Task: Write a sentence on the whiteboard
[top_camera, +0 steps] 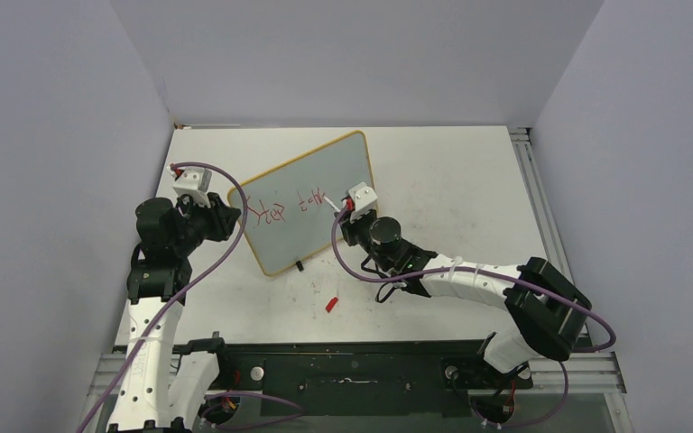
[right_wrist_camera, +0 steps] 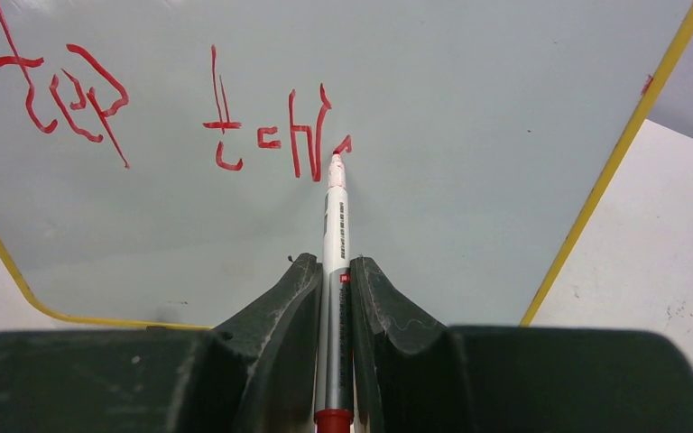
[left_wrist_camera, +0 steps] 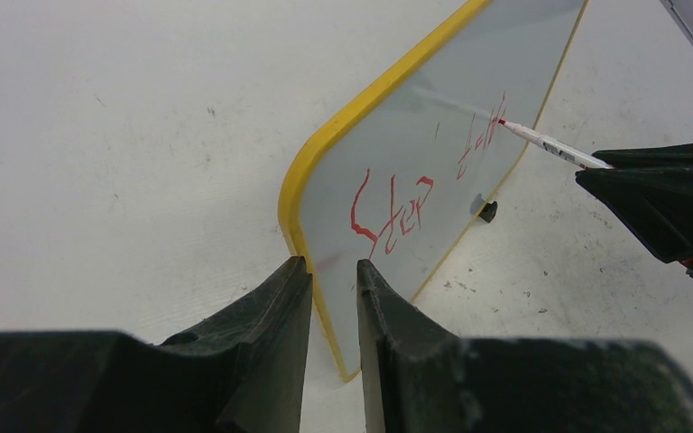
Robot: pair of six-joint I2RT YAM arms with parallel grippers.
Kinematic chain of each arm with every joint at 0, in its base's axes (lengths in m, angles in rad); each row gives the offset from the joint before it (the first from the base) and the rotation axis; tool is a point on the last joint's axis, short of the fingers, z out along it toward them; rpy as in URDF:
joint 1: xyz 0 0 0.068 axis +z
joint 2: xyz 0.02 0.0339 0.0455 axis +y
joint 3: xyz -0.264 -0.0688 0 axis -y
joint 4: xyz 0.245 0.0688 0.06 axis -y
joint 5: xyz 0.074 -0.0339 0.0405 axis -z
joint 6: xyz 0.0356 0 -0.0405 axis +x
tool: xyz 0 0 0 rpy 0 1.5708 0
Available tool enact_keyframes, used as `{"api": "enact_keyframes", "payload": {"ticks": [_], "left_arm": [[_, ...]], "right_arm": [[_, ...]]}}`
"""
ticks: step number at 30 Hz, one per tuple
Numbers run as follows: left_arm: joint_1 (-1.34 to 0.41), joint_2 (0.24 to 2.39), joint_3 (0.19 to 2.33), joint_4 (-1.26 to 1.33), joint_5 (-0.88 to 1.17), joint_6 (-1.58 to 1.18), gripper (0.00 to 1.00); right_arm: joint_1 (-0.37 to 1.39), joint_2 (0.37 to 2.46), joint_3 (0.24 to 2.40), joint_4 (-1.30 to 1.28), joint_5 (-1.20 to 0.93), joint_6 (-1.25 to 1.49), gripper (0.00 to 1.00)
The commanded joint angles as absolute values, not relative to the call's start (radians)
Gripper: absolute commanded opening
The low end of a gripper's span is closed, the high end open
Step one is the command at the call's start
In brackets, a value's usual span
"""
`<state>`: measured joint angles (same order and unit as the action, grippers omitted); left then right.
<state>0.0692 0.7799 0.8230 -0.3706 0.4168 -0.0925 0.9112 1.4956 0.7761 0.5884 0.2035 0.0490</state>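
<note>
Marker tip on whiteboard, both claws clamped.
Pale grey rectangular whiteboard with a thin yellow frame [top_camera: 316, 180] stands tilted on the white table [top_camera: 469, 180], left of its middle and toward the far edge. The left gripper [left_wrist_camera: 332, 266] pinches the frame near 1 rounded corner. The right gripper [right_wrist_camera: 329, 271] is closed tight on a slim white-and-silver marker [right_wrist_camera: 336, 212], whose red tip touches the board at the end of the red handwritten sentence [right_wrist_camera: 81, 95]: "Step" plus 1 unfinished word.
</note>
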Motion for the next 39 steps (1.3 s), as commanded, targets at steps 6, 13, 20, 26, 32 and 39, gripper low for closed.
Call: {"api": "enact_keyframes", "payload": {"ticks": [6, 13, 20, 26, 32, 39], "left_arm": [[0.077, 0.778, 0.825, -0.348, 0.424, -0.091, 0.24], [0.077, 0.777, 0.825, -0.348, 0.423, -0.091, 0.24], [0.077, 0.777, 0.825, -0.348, 0.424, -0.091, 0.24], [0.077, 0.779, 0.825, -0.347, 0.425, -0.092, 0.24], [0.077, 0.777, 0.825, -0.347, 0.426, -0.092, 0.24], [0.077, 0.776, 0.825, -0.344, 0.427, -0.094, 0.24]], "right_arm": [[0.921, 1.503, 0.773, 0.607, 0.234, 0.052, 0.05], [0.922, 1.492, 0.768, 0.596, 0.253, 0.049, 0.05], [0.922, 1.489, 0.774, 0.608, 0.279, 0.044, 0.05], [0.921, 1.486, 0.802, 0.621, 0.285, 0.028, 0.05], [0.922, 1.489, 0.830, 0.631, 0.272, 0.020, 0.05], [0.930, 1.493, 0.847, 0.632, 0.272, 0.014, 0.05]]}}
